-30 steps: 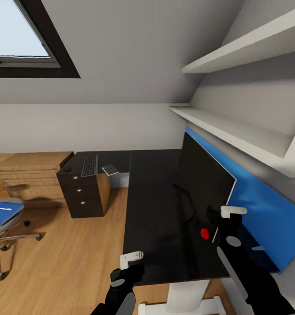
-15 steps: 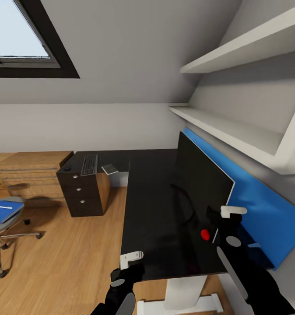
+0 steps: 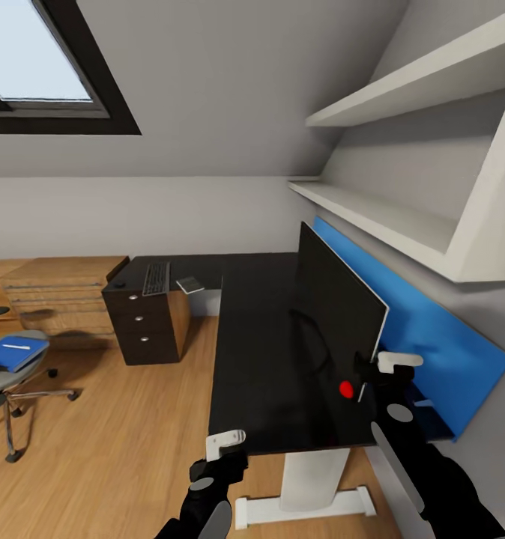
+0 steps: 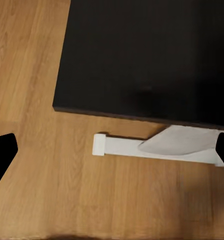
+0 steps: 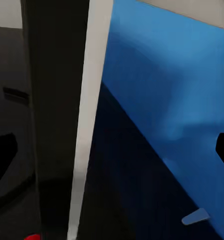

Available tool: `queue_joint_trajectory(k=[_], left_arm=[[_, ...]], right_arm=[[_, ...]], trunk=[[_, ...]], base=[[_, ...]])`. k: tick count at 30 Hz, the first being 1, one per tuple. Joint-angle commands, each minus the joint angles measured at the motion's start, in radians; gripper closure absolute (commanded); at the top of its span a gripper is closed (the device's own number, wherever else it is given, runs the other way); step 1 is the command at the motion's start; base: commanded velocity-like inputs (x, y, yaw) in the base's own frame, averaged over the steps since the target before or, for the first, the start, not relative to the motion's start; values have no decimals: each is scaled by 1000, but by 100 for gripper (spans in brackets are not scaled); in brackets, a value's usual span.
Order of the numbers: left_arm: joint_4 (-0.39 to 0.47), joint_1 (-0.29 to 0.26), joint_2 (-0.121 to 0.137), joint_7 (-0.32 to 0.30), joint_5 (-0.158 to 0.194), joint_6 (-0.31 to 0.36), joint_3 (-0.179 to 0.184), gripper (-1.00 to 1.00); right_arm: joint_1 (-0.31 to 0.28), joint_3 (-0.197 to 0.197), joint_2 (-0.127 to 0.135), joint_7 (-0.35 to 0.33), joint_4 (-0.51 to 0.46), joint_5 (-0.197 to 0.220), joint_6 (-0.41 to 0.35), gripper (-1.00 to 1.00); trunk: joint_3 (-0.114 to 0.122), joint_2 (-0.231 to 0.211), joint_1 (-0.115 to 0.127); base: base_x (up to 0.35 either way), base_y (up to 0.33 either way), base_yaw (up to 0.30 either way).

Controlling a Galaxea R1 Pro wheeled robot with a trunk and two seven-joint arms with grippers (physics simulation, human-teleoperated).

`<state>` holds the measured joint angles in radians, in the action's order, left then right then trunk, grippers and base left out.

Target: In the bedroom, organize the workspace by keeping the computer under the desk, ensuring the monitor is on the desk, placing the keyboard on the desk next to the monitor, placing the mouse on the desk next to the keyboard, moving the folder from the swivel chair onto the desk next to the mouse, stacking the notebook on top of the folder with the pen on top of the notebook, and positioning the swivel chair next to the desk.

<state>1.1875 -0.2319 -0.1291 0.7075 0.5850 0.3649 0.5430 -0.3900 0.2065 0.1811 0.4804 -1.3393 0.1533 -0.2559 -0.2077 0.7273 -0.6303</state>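
The monitor point(image 3: 335, 314) stands on the black desk point(image 3: 256, 359) in front of the blue back panel point(image 3: 425, 337), its red dot low at the near corner. My right gripper point(image 3: 383, 370) is open, its fingers straddling the monitor's near edge point(image 5: 87, 125) without closing on it. My left gripper point(image 3: 221, 453) hangs open over the desk's near corner point(image 4: 141, 60). On the desk's far wing lie the keyboard point(image 3: 156, 278), the mouse point(image 3: 118, 284) and a small grey notebook point(image 3: 190, 284). The folder point(image 3: 13, 353), with the pen point(image 3: 15, 346) on it, rests on the swivel chair point(image 3: 5, 382) at the left. The computer is out of view.
The desk's white leg and foot point(image 3: 305, 494) stand on the wooden floor point(image 4: 52, 190) just ahead of me. Dark drawers point(image 3: 136, 329) sit under the far wing, beside a light wooden counter point(image 3: 58, 296). White shelves point(image 3: 380, 217) jut over the desk at the right.
The whole view has shifted, so the camera has moved: desk and monitor sit slightly farther off, the chair more to the right. Both grippers keep their pose.
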Motion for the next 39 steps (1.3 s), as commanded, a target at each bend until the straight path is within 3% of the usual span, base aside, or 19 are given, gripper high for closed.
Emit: queue_joint_trajectory(k=[1,17,20,24,26,39], left_arm=[[1,-1,0,7,6,3,2,-100],[1,-1,2,8,4,2,0,-100],[2,-1,4,8,4,2,-2,-100],[4,-1,5,9,4,2,-5,-100],[7,-1,6,10,4,2,-9,-100],[8,-1,8,7,6,2,-15,-100]], right_arm=[[-1,4,1,8,-1,6,-5,-100],[-1,5,-1,4,11,7,-4,-100],[-2,4,-12,2,49,10,-3,-100],[-2,3,-47,0,104,8,-2,-100],[-4,2,-84,-2,134,-14,-1,-100],[-4,2,-96,0,135,-32,-1,-100]], trunk=[[-2,1,0],[-2,1,0],[-2,1,0],[-2,1,0],[-2,1,0],[-2,1,0]], base=[[-311,0,0],[-332,23,0],[-319,149,0],[-297,189,0],[-246,245,0],[-156,300,0]])
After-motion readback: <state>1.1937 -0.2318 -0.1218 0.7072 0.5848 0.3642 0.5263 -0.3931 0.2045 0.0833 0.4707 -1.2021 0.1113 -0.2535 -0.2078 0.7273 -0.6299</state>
